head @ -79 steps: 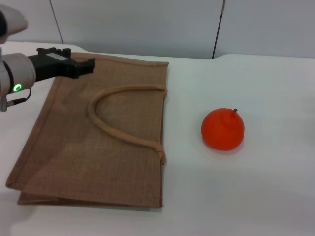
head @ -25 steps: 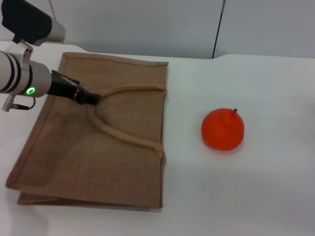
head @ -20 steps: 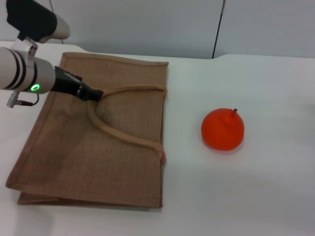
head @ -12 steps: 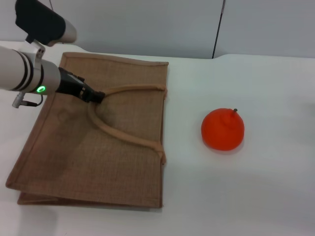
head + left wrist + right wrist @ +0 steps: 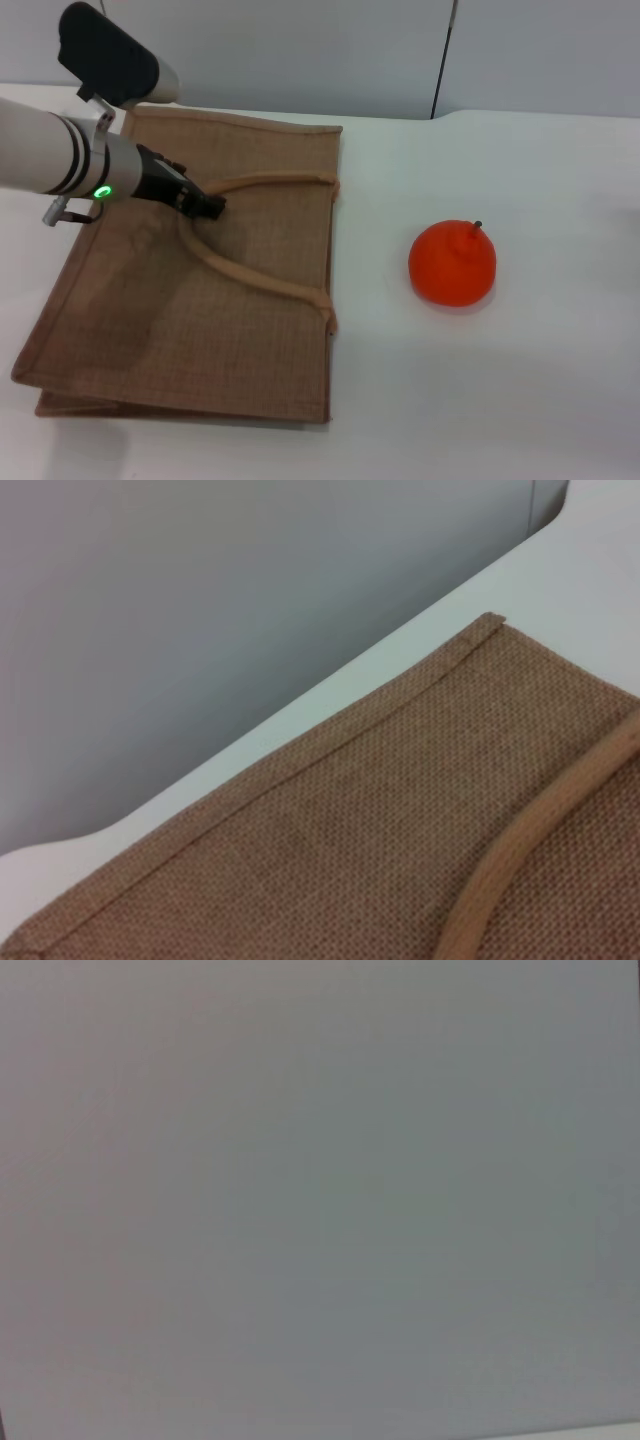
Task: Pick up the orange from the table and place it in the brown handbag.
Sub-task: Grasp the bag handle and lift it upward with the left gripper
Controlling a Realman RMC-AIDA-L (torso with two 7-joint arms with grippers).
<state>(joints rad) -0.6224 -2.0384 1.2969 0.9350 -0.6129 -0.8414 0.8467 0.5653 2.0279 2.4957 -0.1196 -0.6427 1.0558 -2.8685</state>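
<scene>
Left gripper (image 5: pixel 208 206) advanced onto woven jute brown handbag (image 5: pixel 250 330) — round orange (image 5: pixel 452 263) unmoved

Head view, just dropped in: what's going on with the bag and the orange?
The left end effector is down on the brown handbag, at the top bend of its looped handle. The bag lies flat on the table. The orange sits untouched on the table to the bag's right, well apart from it. The right arm is out of sight; its wrist camera shows only a blank wall.
</scene>
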